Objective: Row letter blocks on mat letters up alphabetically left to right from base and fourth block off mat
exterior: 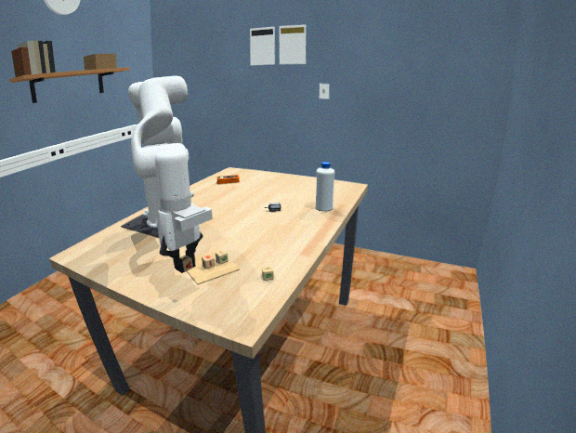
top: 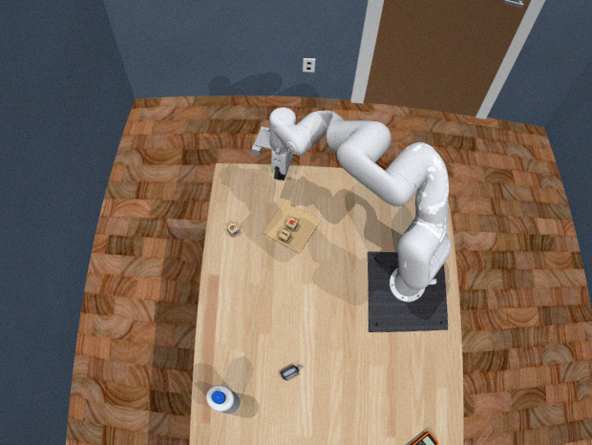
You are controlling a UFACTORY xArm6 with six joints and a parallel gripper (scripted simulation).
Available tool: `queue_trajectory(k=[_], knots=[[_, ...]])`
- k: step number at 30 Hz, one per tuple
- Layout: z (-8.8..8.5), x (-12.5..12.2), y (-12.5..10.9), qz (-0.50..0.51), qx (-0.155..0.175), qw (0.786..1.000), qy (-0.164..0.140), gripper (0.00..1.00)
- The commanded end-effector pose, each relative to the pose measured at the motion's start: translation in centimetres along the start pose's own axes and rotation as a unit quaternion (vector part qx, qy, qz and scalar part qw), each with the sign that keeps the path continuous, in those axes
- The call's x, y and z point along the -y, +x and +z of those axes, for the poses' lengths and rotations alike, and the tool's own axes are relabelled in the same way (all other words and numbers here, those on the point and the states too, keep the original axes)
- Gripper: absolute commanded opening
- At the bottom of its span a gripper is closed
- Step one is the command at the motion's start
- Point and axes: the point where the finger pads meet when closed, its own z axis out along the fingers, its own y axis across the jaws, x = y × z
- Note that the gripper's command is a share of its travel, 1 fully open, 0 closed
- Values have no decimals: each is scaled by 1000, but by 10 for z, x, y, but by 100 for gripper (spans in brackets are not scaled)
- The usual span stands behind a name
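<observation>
My gripper (top: 279, 174) (exterior: 183, 264) is shut on a wooden block (exterior: 187, 264) with a red mark on its side, low over the table by the far end of the table, just off the mat's corner. In the overhead view the gripper hides that block. The tan mat (top: 306, 230) (exterior: 209, 276) bears two blocks: one with a red R (top: 291, 222) (exterior: 208, 260) and one with a dark I (top: 285, 235) (exterior: 221, 256), touching or nearly so. A fourth block (top: 233, 229) (exterior: 267, 273) with a green letter lies off the mat on the bare table.
A white bottle with a blue cap (top: 219, 397) (exterior: 324, 187) stands near the table's other end. A small dark object (top: 289, 371) (exterior: 274, 206) lies near it. An orange device (top: 423, 438) (exterior: 228, 178) is at the table edge. My arm's base sits on a black plate (top: 382, 310).
</observation>
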Motion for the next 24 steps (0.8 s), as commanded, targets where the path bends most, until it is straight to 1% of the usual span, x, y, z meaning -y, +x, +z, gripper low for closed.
queue_trajectory(k=[1, 13, 16, 18, 20, 24], knots=[[-14, 0, 1, 0, -1, 1000, -1, 28], [-16, 1, 0, -7, -1, 1000, -1, 28], [-17, 6, -4, -47, -1, 999, -1, 28], [-17, 6, -4, -47, -1, 999, -1, 28], [-18, 13, -10, -98, -1, 995, -1, 28], [-19, 18, -15, -143, -1, 990, -1, 28]])
